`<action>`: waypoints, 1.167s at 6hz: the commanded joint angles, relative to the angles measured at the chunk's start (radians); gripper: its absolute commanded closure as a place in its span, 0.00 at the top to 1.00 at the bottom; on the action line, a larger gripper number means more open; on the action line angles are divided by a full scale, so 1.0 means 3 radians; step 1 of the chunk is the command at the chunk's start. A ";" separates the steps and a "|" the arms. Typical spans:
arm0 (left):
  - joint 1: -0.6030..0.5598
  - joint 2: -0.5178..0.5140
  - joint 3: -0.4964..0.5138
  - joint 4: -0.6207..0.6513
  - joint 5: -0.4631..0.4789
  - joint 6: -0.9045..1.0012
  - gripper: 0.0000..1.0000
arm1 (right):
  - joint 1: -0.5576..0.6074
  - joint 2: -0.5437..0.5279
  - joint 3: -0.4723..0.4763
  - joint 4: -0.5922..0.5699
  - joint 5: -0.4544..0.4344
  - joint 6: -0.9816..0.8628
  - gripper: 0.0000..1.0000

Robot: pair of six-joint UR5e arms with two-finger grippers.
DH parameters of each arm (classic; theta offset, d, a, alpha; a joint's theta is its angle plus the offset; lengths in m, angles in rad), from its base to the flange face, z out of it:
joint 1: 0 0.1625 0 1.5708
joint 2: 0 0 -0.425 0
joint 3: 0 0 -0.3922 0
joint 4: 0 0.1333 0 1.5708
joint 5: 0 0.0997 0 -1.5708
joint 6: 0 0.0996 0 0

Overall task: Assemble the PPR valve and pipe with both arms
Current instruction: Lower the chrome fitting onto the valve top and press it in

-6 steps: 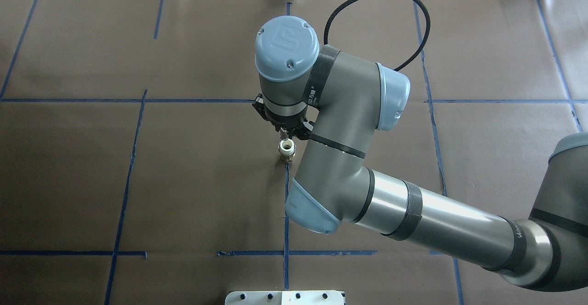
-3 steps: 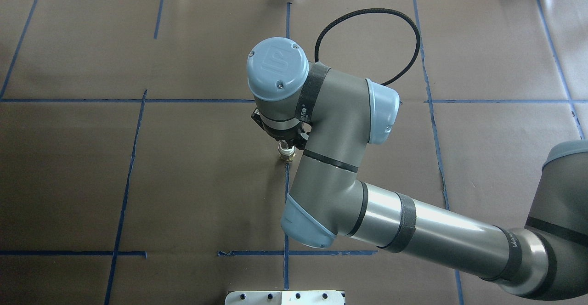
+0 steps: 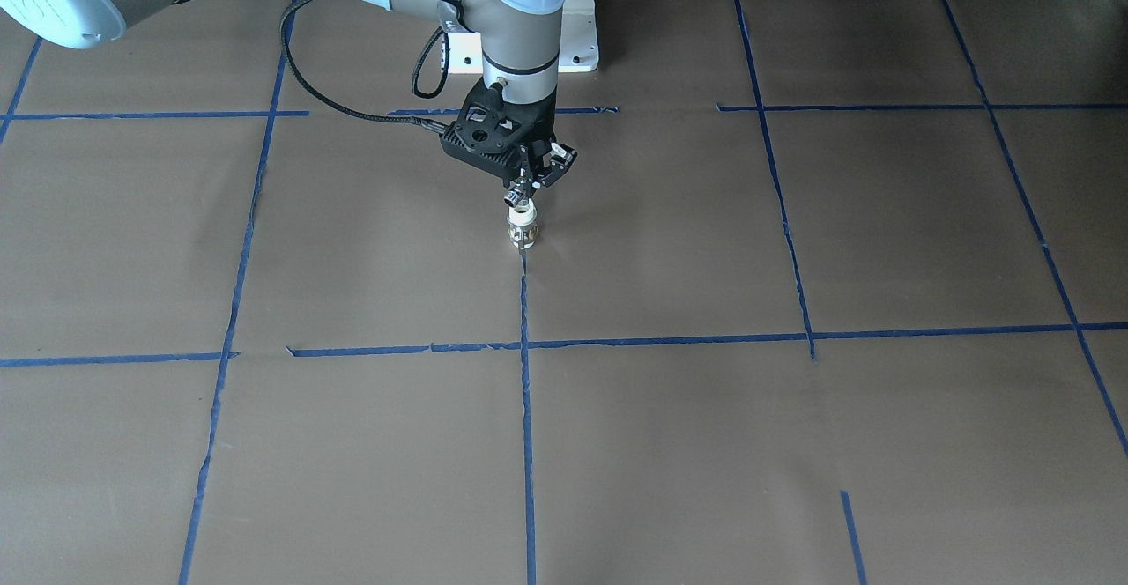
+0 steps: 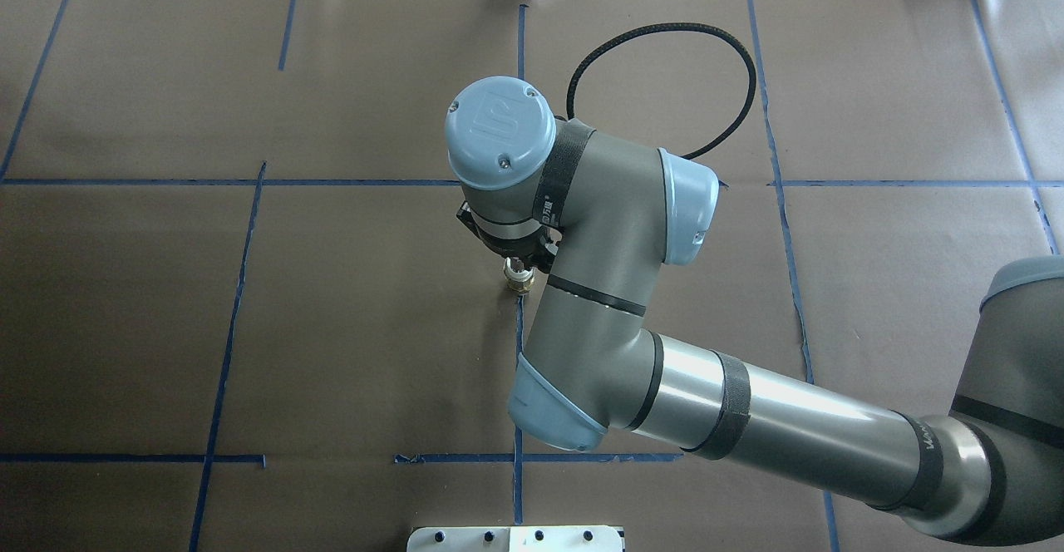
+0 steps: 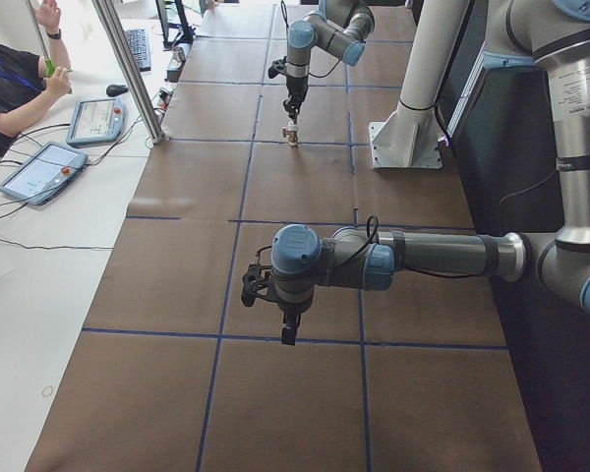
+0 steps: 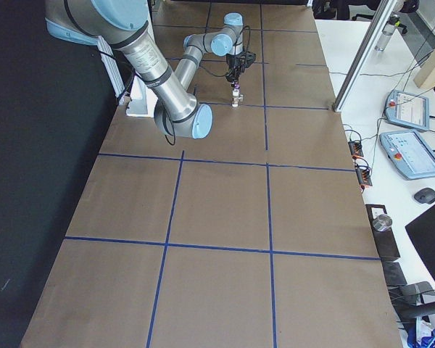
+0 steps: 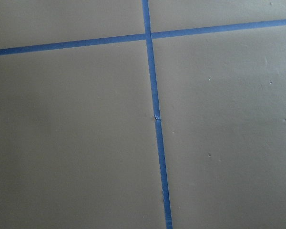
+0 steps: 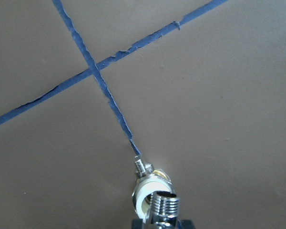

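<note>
A small fitting (image 3: 523, 233) with a white top and a brass base stands upright on a blue tape line; it also shows in the overhead view (image 4: 520, 287). My right gripper (image 3: 522, 187) points straight down over it and is shut on a chrome threaded valve part (image 8: 163, 206), which sits at the fitting's white ring (image 8: 144, 196). In the overhead view the right gripper (image 4: 517, 263) is mostly hidden under the wrist. My left gripper (image 5: 287, 334) hangs above bare table far from the fitting, in the exterior left view only; I cannot tell its state.
The brown table cover (image 3: 793, 444) carries a grid of blue tape lines. The white pedestal base (image 3: 577, 39) stands behind the right gripper. A black cable (image 4: 665, 30) loops off the right wrist. An operator (image 5: 10, 79) and tablets (image 5: 39, 172) are beyond the table's edge.
The right wrist has moved toward the robot and lowered. The chrome part has come down onto the white fitting, which it now mostly hides in the overhead view.
</note>
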 commanded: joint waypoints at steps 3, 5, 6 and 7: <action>0.0000 0.0003 0.0003 0.0000 0.0000 0.0005 1.00 | 0.0007 0.0006 -0.0017 0.0000 -0.0055 -0.0007 0.01; 0.0000 0.0003 0.0008 0.0000 0.0000 0.0005 1.00 | 0.0007 0.0006 -0.0027 0.0005 -0.0060 -0.0007 0.01; 0.0000 0.0003 0.0008 0.0000 0.0000 0.0005 1.00 | 0.0002 0.0006 -0.0027 0.0010 -0.0065 -0.0007 0.01; 0.0000 -0.0002 0.0013 0.0000 0.0000 0.0010 1.00 | 0.0002 0.0006 -0.0058 0.0010 -0.0065 -0.0007 0.01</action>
